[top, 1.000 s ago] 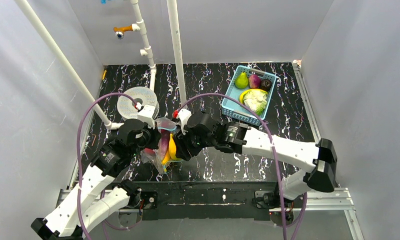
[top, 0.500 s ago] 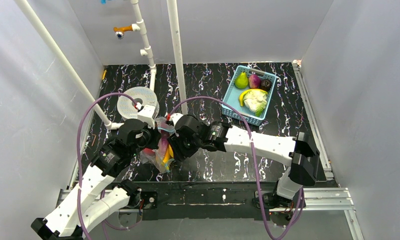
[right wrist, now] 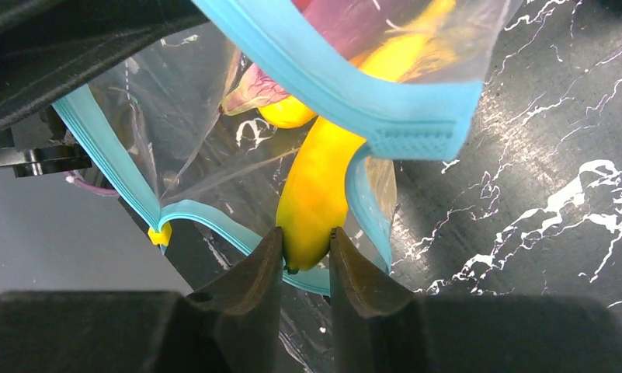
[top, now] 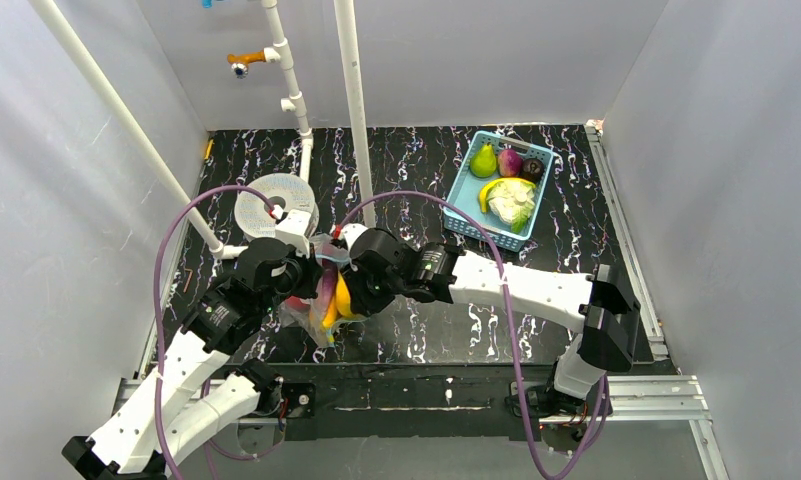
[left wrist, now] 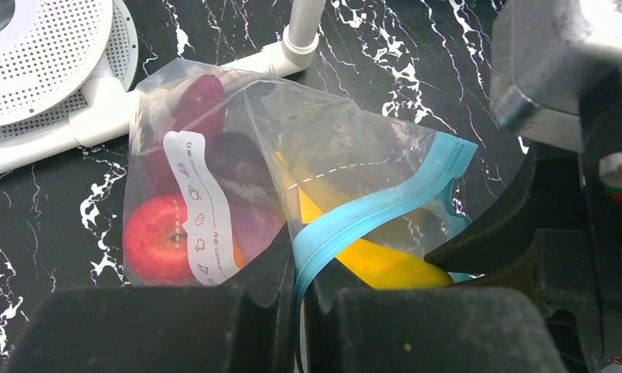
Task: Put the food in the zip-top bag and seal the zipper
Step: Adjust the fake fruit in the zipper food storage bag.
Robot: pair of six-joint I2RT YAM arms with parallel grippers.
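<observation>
- Left wrist view: the left gripper [left wrist: 300, 291] is pinched tight on the light-blue zipper strip [left wrist: 370, 210] at the mouth of a clear, crinkly plastic zip-top bag [left wrist: 331, 140]. Inside the bag are a glossy red toy apple [left wrist: 156, 237], a dark magenta toy piece [left wrist: 241, 175] and a yellow toy banana [left wrist: 377, 264]. A white label [left wrist: 199, 210] runs down the bag's side, beside the apple.
- Right wrist view: the right gripper [right wrist: 306, 252] is narrow, its two fingers clamping the banana's lower tip. The zipper strip gapes open around the banana. The tip pokes out of the mouth and the rest lies inside the bag.
- Top view: both grippers meet left of centre over the black marbled bench [top: 406, 160], with the bag between them. A light-blue mesh basket [top: 466, 215] of toy food sits well apart at the far right. A white perforated disc [top: 271, 205] lies just behind the left gripper.
</observation>
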